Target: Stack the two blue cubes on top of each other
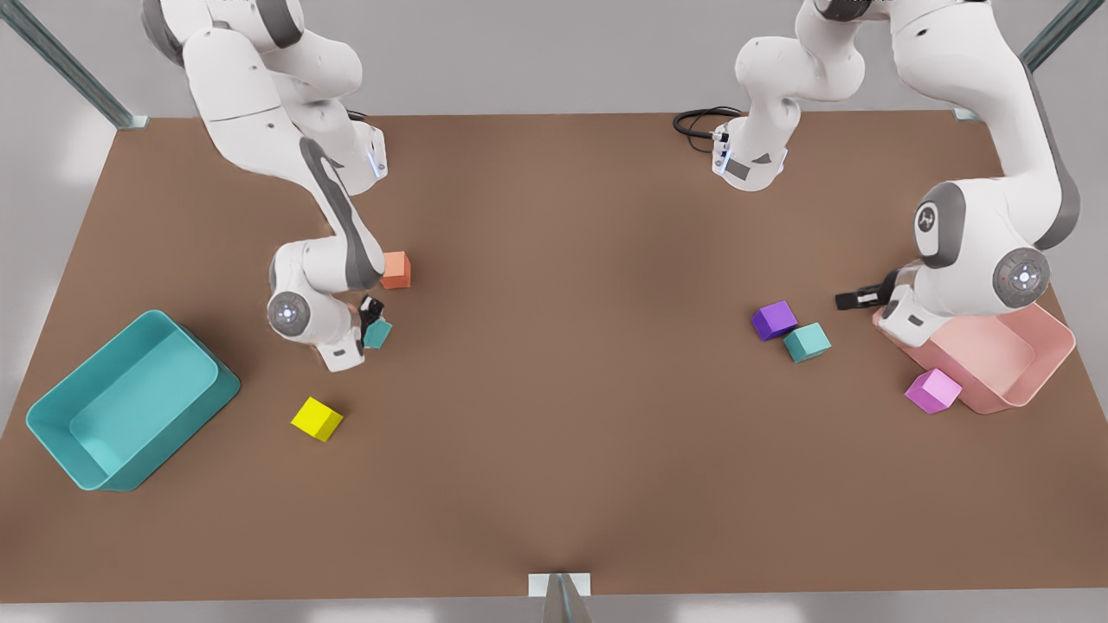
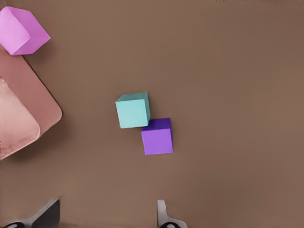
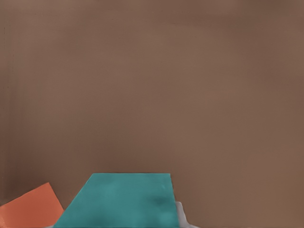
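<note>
One blue cube sits between the fingers of my right gripper, which is shut on it at the front view's left, just in front of an orange cube. The right wrist view has this blue cube close up, with one finger against its side. The other blue cube rests on the table at the front view's right, touching a dark purple cube. My left gripper hovers open to that side, apart from the second blue cube; its fingertips are spread wide.
A large teal bin stands at the front view's far left, with a yellow cube near it. A pink bin lies under the left arm, with a pink cube against it. Brown table spans the middle.
</note>
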